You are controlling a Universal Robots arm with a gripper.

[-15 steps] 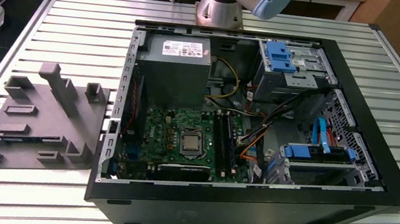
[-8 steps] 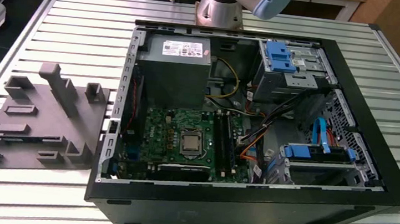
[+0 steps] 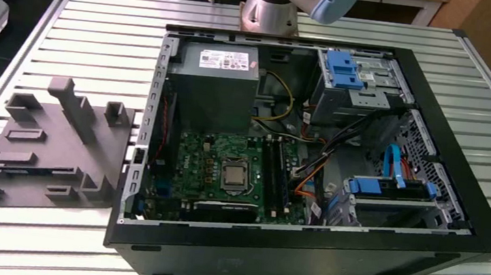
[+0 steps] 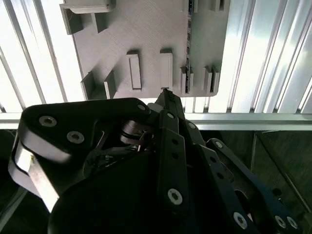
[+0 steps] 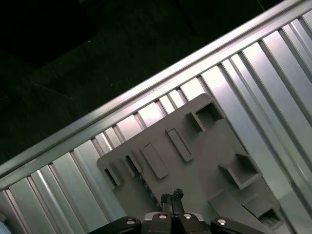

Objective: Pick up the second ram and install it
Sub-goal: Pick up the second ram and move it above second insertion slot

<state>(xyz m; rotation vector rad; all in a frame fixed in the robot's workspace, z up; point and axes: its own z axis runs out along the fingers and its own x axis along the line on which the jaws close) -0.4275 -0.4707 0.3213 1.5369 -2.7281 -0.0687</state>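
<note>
Well, exterior view: arm [image 3: 278,1] rises at the far edge of the slatted table [image 3: 101,33]. An open PC case [image 3: 307,250] lies on the table w/ the motherboard [image 3: 223,176] inside. The grey fixture plate [image 3: 52,151] lies just beside the case, on the exterior view's left.

Second wrist view: pincer [image 4: 165,92] hangs above the fixture plate, tip over the plate's near edge, by a row of small raised blocks [image 4: 165,70]. On the plate the second ram [image 4: 188,48] stands on edge in a slot. It's a thin dark strip running away from the pincer, just beside & beyond its tip, apart from it. Pincer closed.

First wrist view: pincer [image 5: 171,196] over the same plate, w/ the blocks spread out ahead of it & table slats all round.
</note>
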